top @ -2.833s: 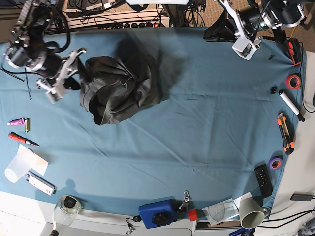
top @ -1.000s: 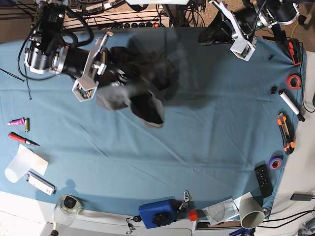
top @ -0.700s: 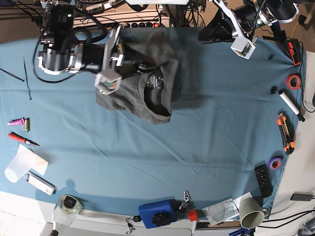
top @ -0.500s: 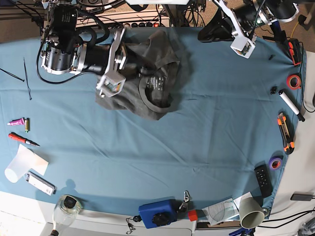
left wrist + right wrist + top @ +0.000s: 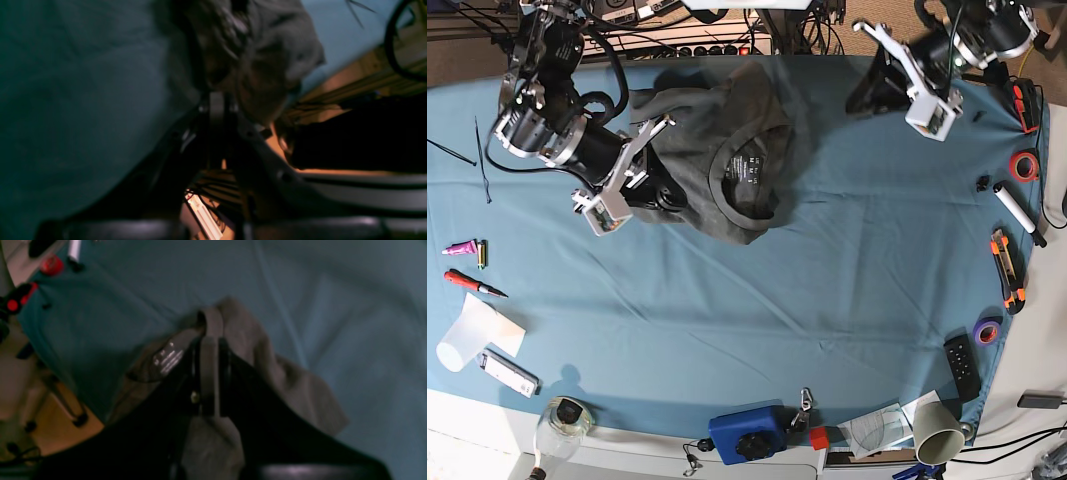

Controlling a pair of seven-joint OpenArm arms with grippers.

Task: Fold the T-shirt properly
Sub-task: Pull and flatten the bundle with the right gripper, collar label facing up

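Note:
The dark grey T-shirt lies crumpled at the back left of the blue tablecloth. Its round collar and white neck label face up. My right gripper is at the shirt's left edge. In the right wrist view its fingers are pressed together with nothing pinched at the tip, beside the label. My left gripper hovers at the back right, apart from the shirt. Its fingers are shut on nothing, and the T-shirt is blurred beyond them.
Along the right edge lie a red tape roll, a white marker, a utility knife, purple tape and a remote. A blue box and a cup sit at the front. A red screwdriver lies at the left.
The right arm swung the shirt over so the collar faces up, then drew back down and left to the shirt's left edge. The left arm shifted slightly down and right.

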